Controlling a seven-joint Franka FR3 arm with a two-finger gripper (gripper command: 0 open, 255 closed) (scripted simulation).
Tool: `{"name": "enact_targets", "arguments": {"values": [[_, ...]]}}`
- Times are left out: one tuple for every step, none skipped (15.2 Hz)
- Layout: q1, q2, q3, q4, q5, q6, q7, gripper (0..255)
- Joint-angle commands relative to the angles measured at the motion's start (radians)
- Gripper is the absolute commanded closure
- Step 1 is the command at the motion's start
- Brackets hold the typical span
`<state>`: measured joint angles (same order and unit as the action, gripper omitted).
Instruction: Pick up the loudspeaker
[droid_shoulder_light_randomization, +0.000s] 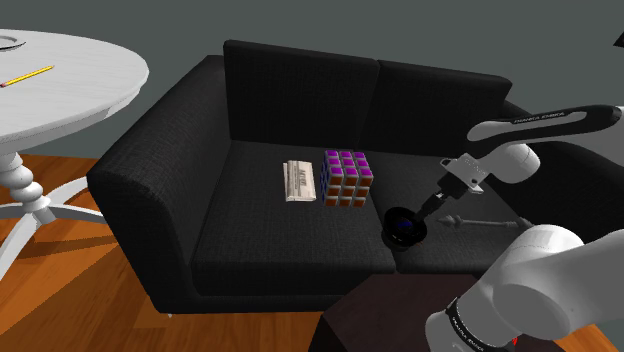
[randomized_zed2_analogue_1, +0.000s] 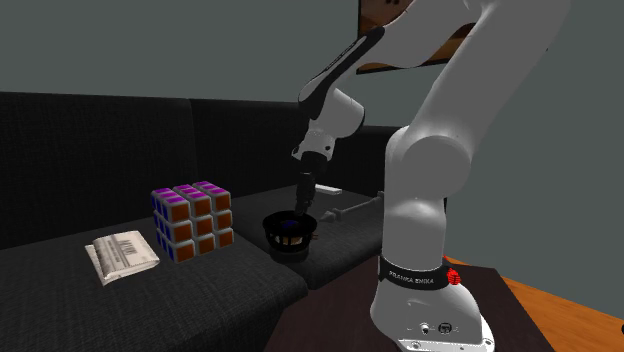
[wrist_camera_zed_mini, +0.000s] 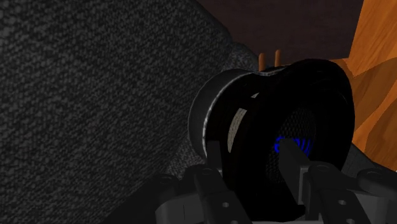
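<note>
The loudspeaker (droid_shoulder_light_randomization: 407, 229) is a round black cone with a blue centre, at the front of the black sofa's seat (droid_shoulder_light_randomization: 270, 225), near the seam between the two cushions. My gripper (droid_shoulder_light_randomization: 423, 209) comes down into it from above. In the second exterior view the fingers dip into the loudspeaker's (randomized_zed2_analogue_1: 289, 232) open mouth at the gripper (randomized_zed2_analogue_1: 303, 207). In the wrist view the gripper (wrist_camera_zed_mini: 254, 168) straddles the loudspeaker's (wrist_camera_zed_mini: 318, 95) wall, one finger inside the cone and one outside, shut on it. I cannot tell whether it is off the cushion.
A colourful puzzle cube (droid_shoulder_light_randomization: 346, 177) and a folded newspaper (droid_shoulder_light_randomization: 299, 181) lie on the seat towards the shoulder view's left. A thin dark rod (droid_shoulder_light_randomization: 482, 218) lies on the other cushion. A round white table (droid_shoulder_light_randomization: 70, 95) with a pencil (droid_shoulder_light_randomization: 27, 75) stands beyond the armrest.
</note>
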<state>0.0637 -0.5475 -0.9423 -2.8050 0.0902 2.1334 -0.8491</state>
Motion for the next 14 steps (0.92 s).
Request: {"name": "enact_targets", "arguments": {"values": [[0.001, 0.003, -0.001, -0.003, 0.0, 0.005, -0.002, 255], [-0.01, -0.011, 0.011, 0.001, -0.006, -0.011, 0.01, 255], [-0.019, -0.025, 0.023, 0.005, -0.011, -0.027, 0.022, 255], [-0.028, -0.038, 0.035, 0.009, -0.015, -0.042, 0.033, 255], [-0.037, -0.051, 0.046, 0.014, -0.019, -0.058, 0.044, 255], [-0.044, -0.063, 0.057, 0.019, -0.022, -0.074, 0.054, 255], [-0.051, -0.075, 0.067, 0.024, -0.025, -0.089, 0.064, 255], [-0.058, -0.087, 0.077, 0.03, -0.027, -0.104, 0.074, 255], [-0.064, -0.098, 0.087, 0.035, -0.028, -0.12, 0.083, 255], [-0.069, -0.109, 0.097, 0.041, -0.03, -0.135, 0.092, 255], [-0.074, -0.119, 0.106, 0.048, -0.031, -0.15, 0.101, 255], [-0.079, -0.13, 0.114, 0.054, -0.031, -0.165, 0.11, 255], [-0.083, -0.139, 0.123, 0.061, -0.032, -0.179, 0.119, 255], [-0.086, -0.148, 0.131, 0.068, -0.032, -0.194, 0.127, 255]]}}
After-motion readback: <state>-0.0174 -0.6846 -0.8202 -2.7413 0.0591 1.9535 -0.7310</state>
